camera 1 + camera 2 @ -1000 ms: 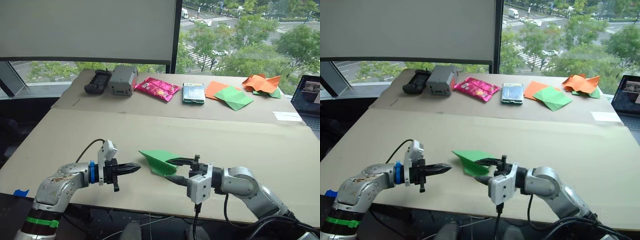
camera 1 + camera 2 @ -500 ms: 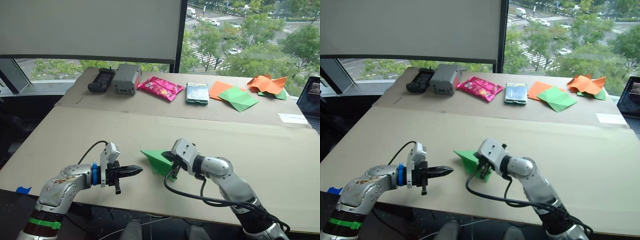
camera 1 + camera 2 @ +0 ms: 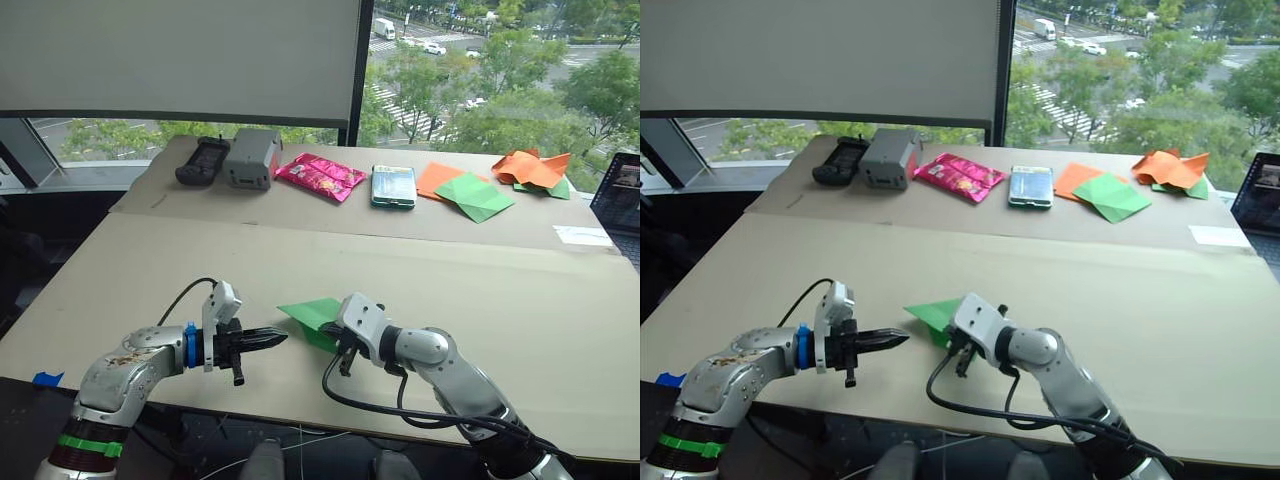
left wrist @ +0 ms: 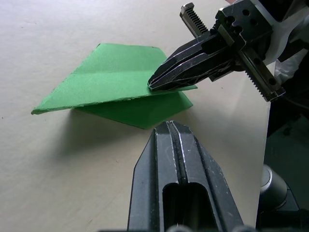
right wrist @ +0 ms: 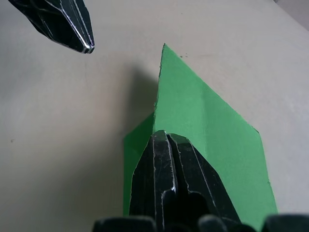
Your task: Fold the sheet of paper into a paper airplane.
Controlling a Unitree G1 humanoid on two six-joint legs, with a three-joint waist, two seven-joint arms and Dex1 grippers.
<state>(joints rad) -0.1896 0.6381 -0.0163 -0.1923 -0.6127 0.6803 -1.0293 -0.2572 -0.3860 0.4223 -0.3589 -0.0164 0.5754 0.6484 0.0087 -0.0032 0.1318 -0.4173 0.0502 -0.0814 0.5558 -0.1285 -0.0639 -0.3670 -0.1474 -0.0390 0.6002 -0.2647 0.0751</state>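
Note:
The bright green sheet of paper [image 3: 312, 315] lies on the tan table near the front edge, folded into a pointed wedge of layers like a paper airplane, its point toward my left. My right gripper [image 3: 331, 333] is shut on the upper layer at the wedge's wide end, and that flap [image 4: 111, 79] sits slightly raised over the layer beneath. In the right wrist view the paper's edge [image 5: 203, 111] runs in between the shut fingers. My left gripper [image 3: 279, 337] is shut and holds nothing. It points at the paper from the left, a short gap away, just above the table.
Along the table's back stand a black device [image 3: 197, 160], a grey box [image 3: 248, 158], a pink packet [image 3: 320, 177], a flat pack [image 3: 393, 186], a paler green folded paper on orange paper [image 3: 475, 197], and crumpled orange paper [image 3: 530, 166]. A laptop [image 3: 622, 195] sits far right.
My right wrist has rolled over and the gripper has sunk toward the table, laying the held flap flatter. The left gripper has barely moved.

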